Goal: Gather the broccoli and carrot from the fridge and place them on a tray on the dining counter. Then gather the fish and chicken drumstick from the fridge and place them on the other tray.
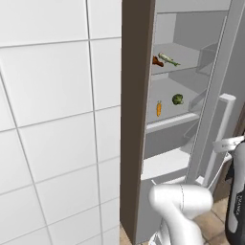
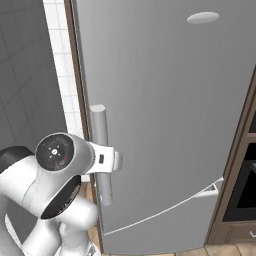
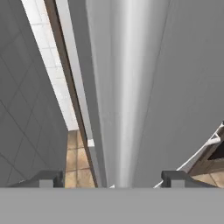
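Note:
The fridge stands open, and its shelves show in the left base view. On the upper shelf lie the fish [image 1: 169, 59] and the chicken drumstick [image 1: 157, 61]. One shelf down are the carrot [image 1: 159, 108] and the broccoli [image 1: 178, 99]. My gripper [image 2: 109, 161] is at the long grey handle [image 2: 100, 135] of the fridge door [image 2: 170, 100]. In the hand view the gripper [image 3: 111, 178] is open, with a fingertip [image 3: 48, 178] on each side of the handle [image 3: 127, 87] and a wide gap between them.
A white tiled wall [image 1: 48, 119] and a brown side panel [image 1: 134, 119] stand left of the fridge. To the right of the door is a dark wood cabinet with an oven [image 2: 245, 190]. Tan floor tiles [image 3: 76, 153] lie below.

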